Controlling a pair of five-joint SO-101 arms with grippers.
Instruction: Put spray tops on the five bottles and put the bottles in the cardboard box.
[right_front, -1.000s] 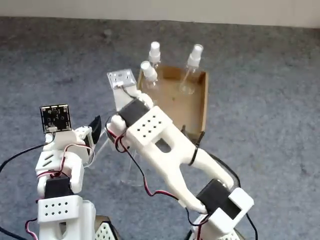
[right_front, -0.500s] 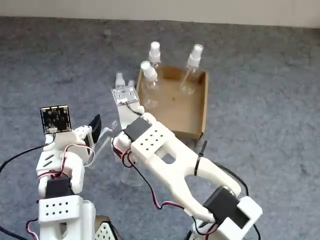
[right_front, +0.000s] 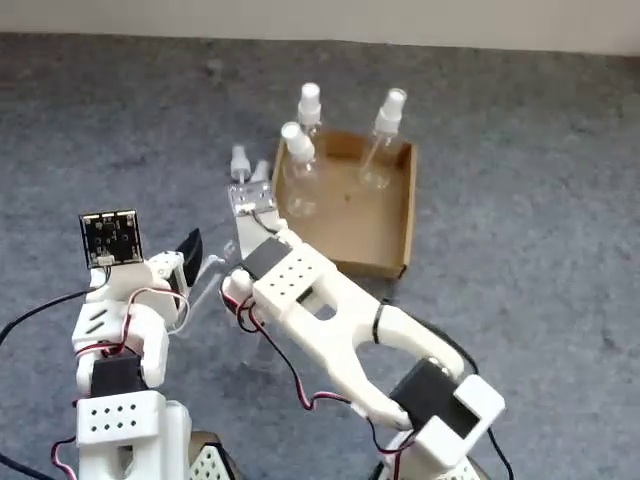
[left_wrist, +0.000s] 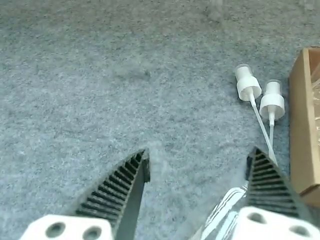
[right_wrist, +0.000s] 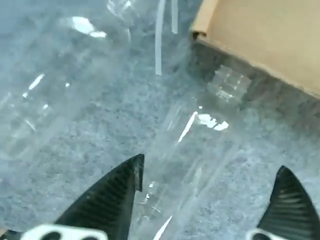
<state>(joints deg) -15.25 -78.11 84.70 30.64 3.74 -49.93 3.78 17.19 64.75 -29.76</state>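
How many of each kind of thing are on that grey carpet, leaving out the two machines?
Capped bottles: 3
Uncapped clear bottles: 2
Loose spray tops: 2
Cardboard box: 1
Total: 8

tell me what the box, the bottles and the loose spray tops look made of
The box: brown cardboard, matte, with a raw cut rim.
The bottles: see-through and glossy with bright glints, probably clear plastic, though glass cannot be ruled out.
The spray tops: opaque white, smooth, likely plastic, with thin pale tubes.
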